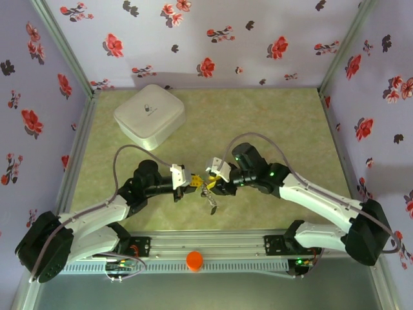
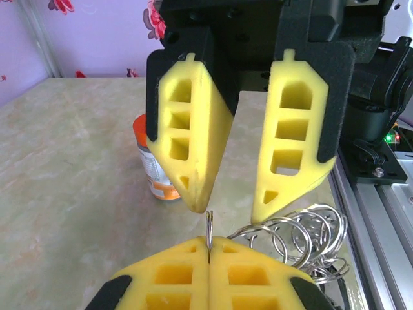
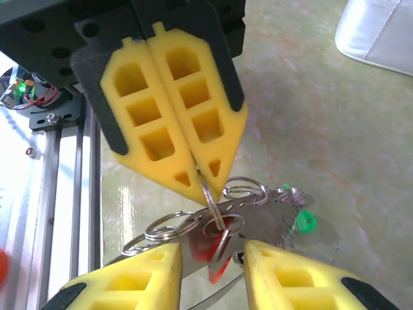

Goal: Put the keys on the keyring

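Your left pincer (image 3: 206, 185) is clamping the thin grey keyring (image 2: 208, 226), mid-front over the tabletop (image 1: 284, 129); keys (image 3: 258, 223), red- and green-tagged, are bunching on small rings; your right pincer (image 2: 230, 212) is gaping beside them; white box (image 1: 150, 115) is sitting lidded, contents hidden; orange pill bottle (image 2: 155, 169) is standing capped.

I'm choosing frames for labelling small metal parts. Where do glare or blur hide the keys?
Top external: evenly lit, but the keys are too small to resolve. Left wrist: the small rings glint yet stay sharp; the orange bottle behind looks slightly soft. Right wrist: glare whitens the keys' metal, and the table shines beside the rail.
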